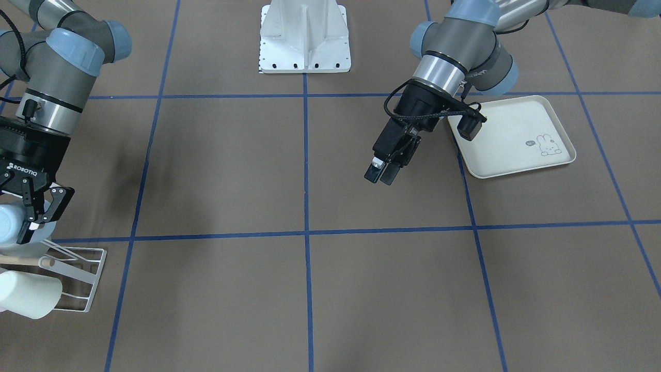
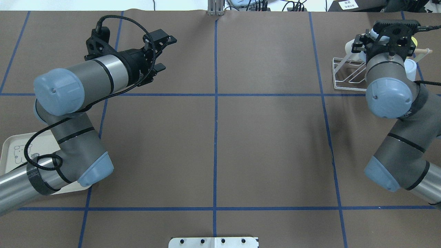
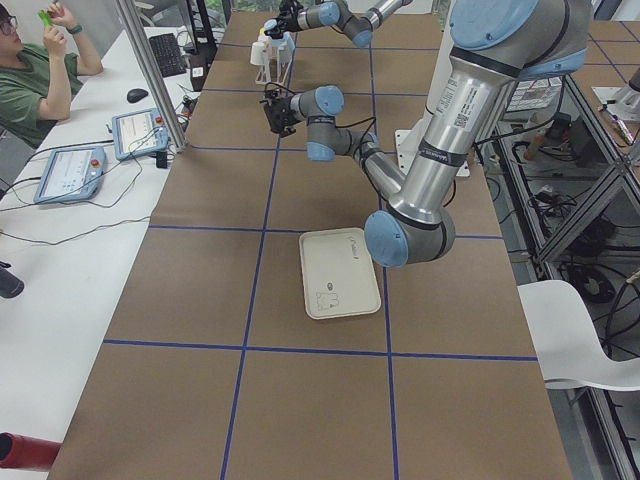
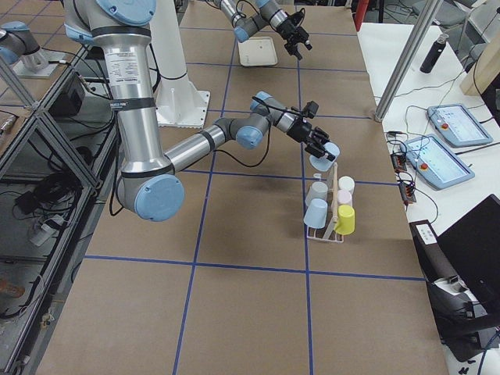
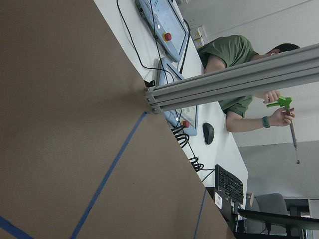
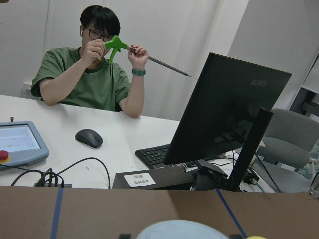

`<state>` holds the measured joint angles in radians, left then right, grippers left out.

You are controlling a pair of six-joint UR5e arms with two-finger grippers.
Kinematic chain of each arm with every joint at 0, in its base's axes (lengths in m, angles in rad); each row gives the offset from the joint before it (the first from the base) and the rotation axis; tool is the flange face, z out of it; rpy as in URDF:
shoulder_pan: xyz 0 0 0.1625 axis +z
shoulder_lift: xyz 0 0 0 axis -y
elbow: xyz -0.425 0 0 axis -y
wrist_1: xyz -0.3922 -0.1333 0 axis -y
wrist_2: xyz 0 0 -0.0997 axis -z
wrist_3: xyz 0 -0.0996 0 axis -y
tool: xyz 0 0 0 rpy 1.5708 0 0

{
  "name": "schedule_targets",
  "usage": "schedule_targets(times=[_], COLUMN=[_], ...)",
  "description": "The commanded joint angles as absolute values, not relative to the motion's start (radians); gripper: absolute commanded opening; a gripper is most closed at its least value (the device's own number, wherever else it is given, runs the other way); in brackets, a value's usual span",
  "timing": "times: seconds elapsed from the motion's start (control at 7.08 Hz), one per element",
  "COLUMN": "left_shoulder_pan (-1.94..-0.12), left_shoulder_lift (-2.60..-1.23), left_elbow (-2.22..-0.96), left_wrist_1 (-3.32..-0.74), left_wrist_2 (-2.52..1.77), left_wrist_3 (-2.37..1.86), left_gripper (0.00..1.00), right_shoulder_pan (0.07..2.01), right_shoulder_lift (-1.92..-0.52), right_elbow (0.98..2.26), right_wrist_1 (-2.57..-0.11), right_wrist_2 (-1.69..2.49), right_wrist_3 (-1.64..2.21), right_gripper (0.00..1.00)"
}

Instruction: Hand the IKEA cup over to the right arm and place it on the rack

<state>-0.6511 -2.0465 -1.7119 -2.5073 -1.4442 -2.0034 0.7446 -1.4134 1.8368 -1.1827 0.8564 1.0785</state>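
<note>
The light blue IKEA cup hangs over the end of the white wire rack at the table's far right side. My right gripper is shut on the IKEA cup, its fingers spread wide around the body. In the exterior right view the cup sits higher than the cups on the rack, beside the wooden dowel. Only its rim shows at the bottom of the right wrist view. My left gripper hovers open and empty over the table, far from the rack.
Several other cups sit on the rack, among them a white one and a yellow one. A cream rabbit-print tray lies under my left arm. The robot's base stands mid-table. A person sits at the desk beyond the table.
</note>
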Motion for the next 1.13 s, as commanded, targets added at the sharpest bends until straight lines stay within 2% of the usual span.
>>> schedule_targets(times=[0.0, 0.99], left_shoulder_pan=[-0.649, -0.641], left_shoulder_lift=[-2.043, -2.019], left_elbow=[-1.710, -1.707], left_wrist_1=[-2.510, -2.516], left_wrist_2=[-1.443, -1.442], left_wrist_3=[-2.003, -2.006], left_gripper=[1.00, 1.00], right_shoulder_pan=[0.738, 0.726], right_shoulder_lift=[-1.422, -1.399], right_elbow=[1.827, 1.764], right_wrist_1=[-1.183, -1.173], right_wrist_2=[0.853, 0.856], right_wrist_3=[1.078, 1.068], right_gripper=[0.00, 0.00])
